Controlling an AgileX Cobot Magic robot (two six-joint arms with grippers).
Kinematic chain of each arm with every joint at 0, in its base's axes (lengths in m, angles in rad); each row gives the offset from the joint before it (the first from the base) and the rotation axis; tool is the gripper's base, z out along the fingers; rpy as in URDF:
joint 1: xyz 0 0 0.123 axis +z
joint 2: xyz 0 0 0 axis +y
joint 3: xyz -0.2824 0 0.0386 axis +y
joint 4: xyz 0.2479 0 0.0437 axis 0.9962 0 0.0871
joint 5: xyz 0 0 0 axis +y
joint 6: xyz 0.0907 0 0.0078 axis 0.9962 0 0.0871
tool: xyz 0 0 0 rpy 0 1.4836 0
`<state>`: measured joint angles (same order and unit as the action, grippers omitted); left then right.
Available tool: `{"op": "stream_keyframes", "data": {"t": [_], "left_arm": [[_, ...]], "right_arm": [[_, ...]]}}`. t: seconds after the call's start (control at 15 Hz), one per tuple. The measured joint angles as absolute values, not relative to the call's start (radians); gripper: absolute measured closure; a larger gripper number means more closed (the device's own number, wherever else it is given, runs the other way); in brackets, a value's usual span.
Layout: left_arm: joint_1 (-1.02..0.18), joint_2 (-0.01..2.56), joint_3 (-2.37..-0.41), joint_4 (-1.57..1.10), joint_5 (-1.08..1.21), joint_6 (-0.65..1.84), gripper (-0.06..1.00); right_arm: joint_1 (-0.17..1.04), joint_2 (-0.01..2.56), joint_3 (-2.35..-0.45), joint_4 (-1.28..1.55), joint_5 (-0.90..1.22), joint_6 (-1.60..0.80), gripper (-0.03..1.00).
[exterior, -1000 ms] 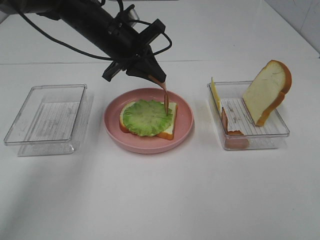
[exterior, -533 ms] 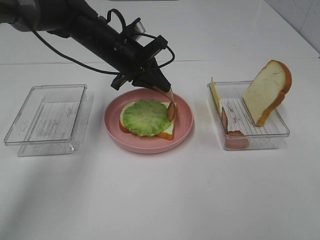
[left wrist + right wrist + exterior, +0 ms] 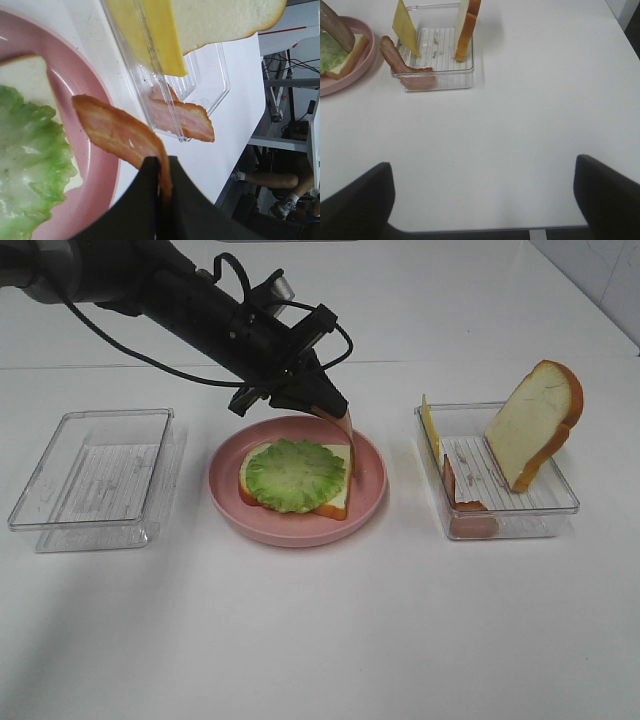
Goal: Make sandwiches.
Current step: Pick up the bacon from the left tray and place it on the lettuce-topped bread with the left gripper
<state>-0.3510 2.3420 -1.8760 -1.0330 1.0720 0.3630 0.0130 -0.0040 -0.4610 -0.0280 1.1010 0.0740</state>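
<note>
**Bacon strip hangs over the plate's edge in the left gripper**

The left gripper (image 3: 332, 408) reaches in from 10 o'clock. Its fingers (image 3: 145, 200) are pressed together on the top end of a bacon strip (image 3: 346, 432). The strip hangs at about 2 o'clock of the pink plate (image 3: 372, 492), beside the right edge of the bread slice (image 3: 337, 504) that lies flat under the lettuce (image 3: 293, 475). Whether the strip's lower end touches the bread cannot be told from the high view.

At 3 o'clock of the plate, apart from it, sits the right tray (image 3: 562, 504). It holds a cheese slice (image 3: 430, 426) on edge along its left wall, an upright bread slice (image 3: 535, 425) leaning at the far side, and a second bacon strip (image 3: 456, 486) slumped over the front corner and partly blurred by the clear wall. At 9 o'clock sits the left tray (image 3: 90, 478), also apart from the plate.

The widest open stretch of the table (image 3: 320, 640) lies at 6 o'clock of the plate, reaching to the front edge.

The right gripper (image 3: 482, 187) shows only in its own wrist view. Its fingers are spread wide with nothing between them, and only their dark tips are in the picture.
</note>
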Motion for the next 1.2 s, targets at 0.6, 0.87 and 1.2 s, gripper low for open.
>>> {"op": "stream_keyframes", "data": {"t": [0.6, 0.87, 1.2], "left_arm": [[-0.351, 2.347, -1.876, -1.003, 1.075, 0.464, 0.94], [-0.351, 2.347, -1.876, -0.956, 1.078, 0.465, 0.94], [-0.35, 2.347, -1.876, -0.874, 1.079, 0.456, 0.94]], "right_arm": [[0.013, -0.004, -0.461, -0.029, 1.101, 0.074, 0.03], [0.013, -0.004, -0.461, -0.029, 1.101, 0.074, 0.03], [0.013, -0.004, -0.461, -0.029, 1.101, 0.074, 0.03]]}}
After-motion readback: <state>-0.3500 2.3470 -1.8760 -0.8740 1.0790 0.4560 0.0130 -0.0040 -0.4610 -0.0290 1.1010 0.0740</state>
